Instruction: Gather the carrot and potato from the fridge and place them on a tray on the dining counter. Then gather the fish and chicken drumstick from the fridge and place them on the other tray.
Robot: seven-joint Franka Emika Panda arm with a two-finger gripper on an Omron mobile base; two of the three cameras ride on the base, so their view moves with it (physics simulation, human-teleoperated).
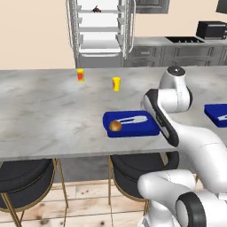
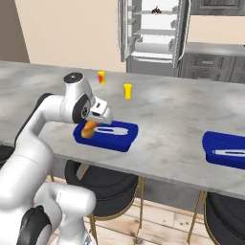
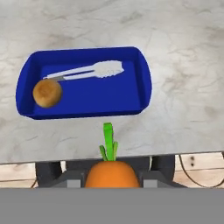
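Orange and leafy, the carrot [image 3: 109, 173] sits clamped between the tips of the hand [image 3: 109, 183], green stalk pointing toward the near blue tray [image 3: 144, 83]. The hand hangs above that tray's near edge; in the right base view the carrot [image 2: 88, 128] shows over the tray's left end [image 2: 125, 139]. Inside the near blue tray lie the potato [image 3: 47, 92], round and brown at its left end, and a pair of silver tongs [image 3: 89, 70] stretched along its far side, the two touching. The tray rests on the grey marble desk [image 1: 44, 115], near the desk's front edge. Well to the right of this tray is a second blue tray [image 2: 225, 149], also holding silver tongs. Beyond the near tray stand a yellow cup [image 1: 116, 83] and a yellow-and-red cup [image 1: 80, 75], and farther back the open fridge [image 1: 101, 26].
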